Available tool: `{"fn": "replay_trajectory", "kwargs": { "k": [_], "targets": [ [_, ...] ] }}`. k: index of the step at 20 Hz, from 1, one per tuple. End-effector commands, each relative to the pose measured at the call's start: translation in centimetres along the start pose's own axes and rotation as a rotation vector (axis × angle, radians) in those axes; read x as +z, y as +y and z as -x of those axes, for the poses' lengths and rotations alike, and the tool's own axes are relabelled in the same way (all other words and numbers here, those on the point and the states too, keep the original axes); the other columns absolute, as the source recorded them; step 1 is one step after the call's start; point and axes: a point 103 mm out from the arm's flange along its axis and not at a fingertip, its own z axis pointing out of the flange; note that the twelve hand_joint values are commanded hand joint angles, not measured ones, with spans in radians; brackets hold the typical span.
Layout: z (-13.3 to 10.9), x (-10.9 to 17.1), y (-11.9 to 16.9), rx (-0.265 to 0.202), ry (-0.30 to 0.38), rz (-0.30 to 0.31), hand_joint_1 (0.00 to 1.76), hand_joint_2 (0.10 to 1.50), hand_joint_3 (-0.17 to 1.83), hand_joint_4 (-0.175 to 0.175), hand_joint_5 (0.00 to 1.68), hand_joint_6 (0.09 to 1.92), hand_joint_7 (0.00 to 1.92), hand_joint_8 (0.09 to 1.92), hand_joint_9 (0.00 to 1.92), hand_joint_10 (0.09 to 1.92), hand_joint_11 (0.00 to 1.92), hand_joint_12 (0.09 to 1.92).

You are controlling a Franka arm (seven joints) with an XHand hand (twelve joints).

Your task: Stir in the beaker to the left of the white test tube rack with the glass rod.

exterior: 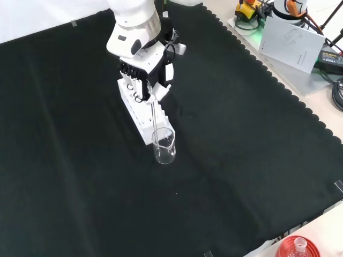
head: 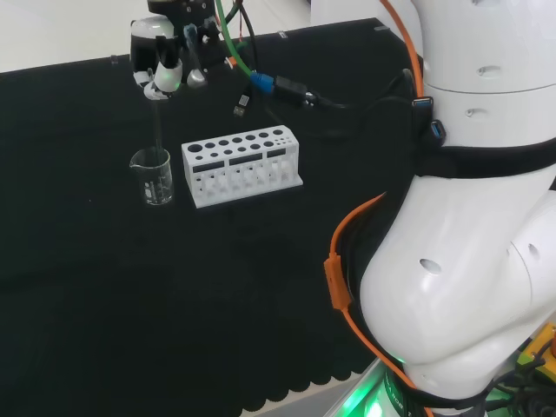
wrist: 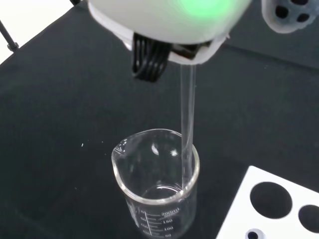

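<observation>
So your rod (wrist: 187, 124) is already down inside the beaker (wrist: 158, 191), and the wrist view shows it best: the lower end sits near the bottom, right against the inner wall on the side nearest the rack (wrist: 271, 206). The beaker stands on the cloth (exterior: 80, 160) just beside the rack's end, to its left in the head view and in front of it in the front view. The hand (head: 161, 65) is curled round the top of the rod, holding it close to upright above the beaker. By my read, the pick-up and the dip are done, and what's left is the stirring itself, then lifting the rod out. Whether there's any liquid in there I can't tell; the glass looks pretty much empty, with maybe a glint at the bottom. From the head view you get the rod as a thin line dropping from the hand into the beaker, but not where the tip lands. The front view shows the hand hanging over the rack with the rod slanting a bit forward to the beaker, plus some gear and papers (exterior: 292, 40) off the cloth's far corner.
</observation>
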Motion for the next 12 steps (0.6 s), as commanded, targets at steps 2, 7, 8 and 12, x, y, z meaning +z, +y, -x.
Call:
{"fn": "replay_trajectory", "kwargs": {
  "k": [2, 7, 8, 12],
  "targets": [
    [-0.1, -0.2, -1.2, -0.002, -0.012, 0.015, 1.32, 0.57, 0.84, -0.175, 1.12, 0.86, 1.39, 0.71, 1.75, 0.19, 1.56, 0.56],
    [-1.7, -0.2, -1.7, -0.016, -0.026, 0.011, 1.32, 0.57, 0.84, -0.175, 1.12, 0.86, 1.39, 0.71, 1.75, 0.19, 1.56, 0.56],
    [-2.4, -0.2, -1.7, -0.02, -0.03, 0.009, 1.32, 0.57, 0.84, -0.175, 1.12, 0.86, 1.39, 0.71, 1.75, 0.19, 1.56, 0.56],
    [-3.3, 0.0, -1.7, -0.014, -0.018, -0.009, 1.32, 0.57, 0.84, -0.175, 1.12, 0.86, 1.39, 0.71, 1.75, 0.19, 1.56, 0.56]
  ]
}}
